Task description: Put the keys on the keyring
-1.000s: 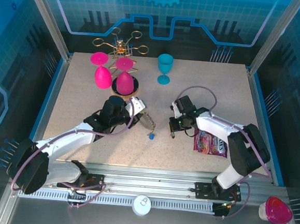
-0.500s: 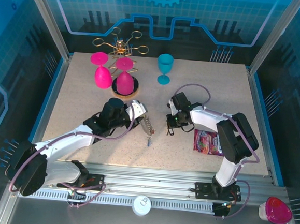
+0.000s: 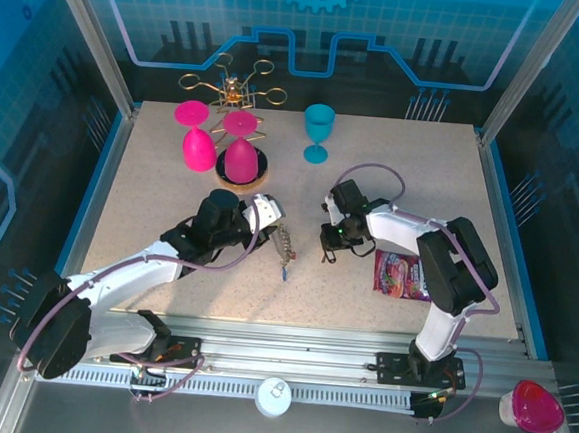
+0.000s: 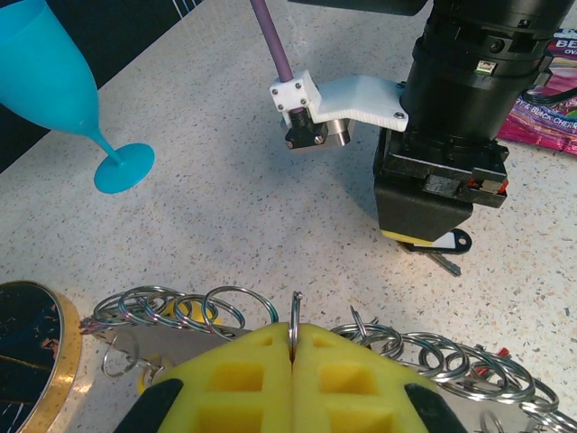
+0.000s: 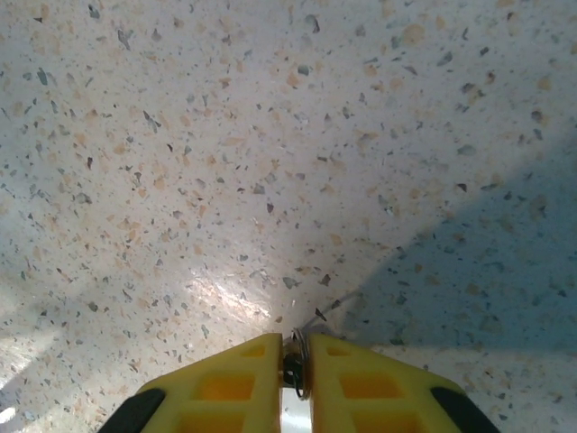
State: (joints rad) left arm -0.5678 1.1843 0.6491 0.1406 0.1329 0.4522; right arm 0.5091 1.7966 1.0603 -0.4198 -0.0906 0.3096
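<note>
While the left gripper [image 4: 294, 332] pinches the keyring [image 3: 285, 242] mid-table, right gripper [image 5: 296, 345] pointing straight down, narrowly nipping a black-headed key [image 4: 448, 242] against the tabletop.

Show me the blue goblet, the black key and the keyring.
blue goblet [image 3: 318, 121], top external view, bowl.
black key [image 4: 453, 241], left wrist view, head.
keyring [image 3: 285, 243], top external view, chain's middle.

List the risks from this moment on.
The left end effector pinches just one thin ring of the keyring at its fingertips, so the ring may slip out. The right end effector grips the black-headed key close to the table, so the key may twist or drop.
</note>
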